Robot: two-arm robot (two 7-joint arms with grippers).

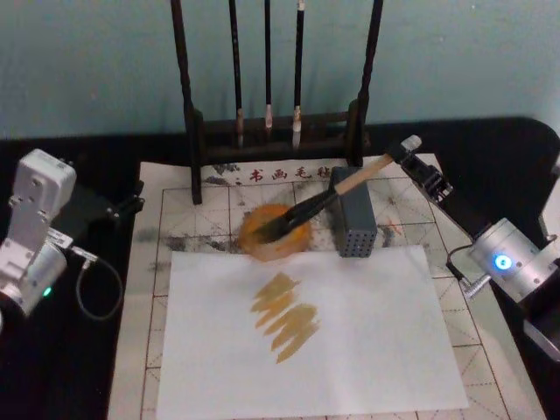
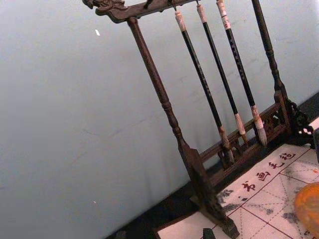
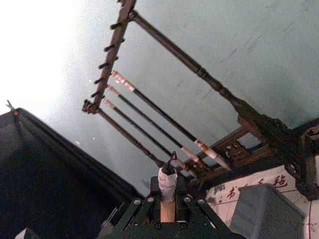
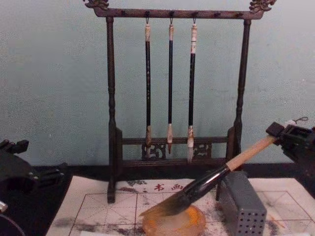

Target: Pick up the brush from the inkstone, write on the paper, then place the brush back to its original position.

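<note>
**Brush position.** The brush (image 1: pixel 350 184) lies on a slant just right of the head view's centre. Its dark bristles are raised over the inkstone (image 1: pixel 293 243) at centre frame. Its pale handle rises toward the upper right and passes over the top of the grey perforated block (image 1: pixel 354 223). Whether the handle touches the block cannot be told. This slant keeps the wet tip over the dish and off the sheets.

**Right pincer.** The right pincer (image 1: pixel 407 157) is at the upper right of the head view, pinching the handle just below its white-wrapped end. In the right wrist view the wooden shaft is clamped between the two jaws. Holding it far up the handle keeps the arm away from the block and the dish.

**Left pincer.** The left pincer (image 1: pixel 131 203) is parked at the left edge over the dark tabletop (image 1: pixel 490 149), well apart from the work. It is open.

**Sheets.** The paper (image 1: pixel 192 210), gridded in red, lies under the dish and block. A plain white sheet (image 1: pixel 376 341) covers its lower part and carries ochre strokes (image 1: pixel 284 317).

**Background.** The rack (image 4: pixel 111 88) with three thin brushes (image 4: pixel 170 83) stands behind.

**Step in hand.** Despite strokes on the sheet, this is judged to be the pick-up, the brush having just been gripped. Next, keep hold of the brush and carry its tip clear of the dish
</note>
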